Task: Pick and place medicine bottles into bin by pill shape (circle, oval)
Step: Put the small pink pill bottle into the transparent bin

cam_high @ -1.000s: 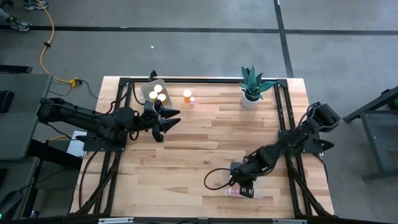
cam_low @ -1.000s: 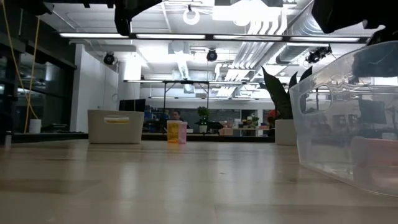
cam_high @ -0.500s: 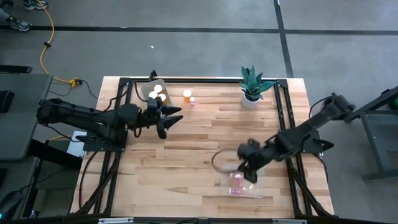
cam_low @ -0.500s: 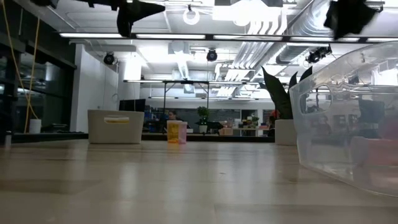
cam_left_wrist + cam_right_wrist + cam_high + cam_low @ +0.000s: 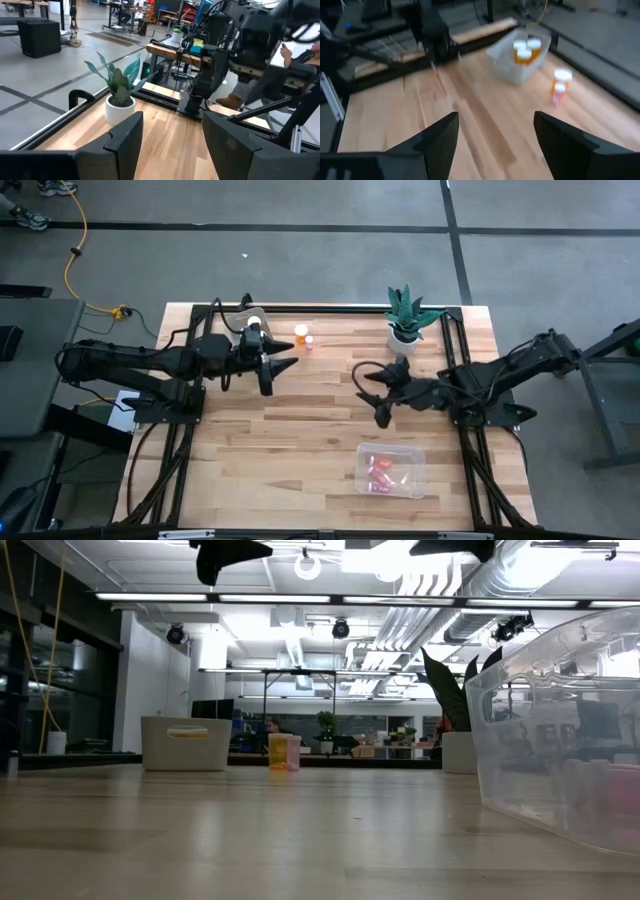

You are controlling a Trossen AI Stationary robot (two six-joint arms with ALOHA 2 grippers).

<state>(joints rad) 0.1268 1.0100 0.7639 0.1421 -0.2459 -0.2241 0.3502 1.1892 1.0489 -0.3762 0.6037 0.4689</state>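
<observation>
Two medicine bottles stand on the table at the far side: an amber one with a white cap [image 5: 301, 332] and a smaller pink one [image 5: 309, 342]. They also show in the right wrist view [image 5: 562, 80] and the low view [image 5: 284, 752]. White-capped amber bottles [image 5: 522, 51] stand in a small tub [image 5: 245, 320] at the far left. A clear tub [image 5: 391, 470] at the near right holds pink-red bottles [image 5: 381, 470] lying flat. My left gripper [image 5: 280, 375] is open and empty beside the far-left tub. My right gripper [image 5: 368, 395] is open and empty above the table's middle.
A potted green plant [image 5: 404, 320] stands at the far right and also shows in the left wrist view [image 5: 119, 95]. Black frame rails run along the table's left and right sides. Bare wood lies between the two grippers.
My right gripper has risen from the clear tub at the near right and gone toward the table's far edge and middle, turning to face the far left. My left gripper has gone a little toward the far edge.
</observation>
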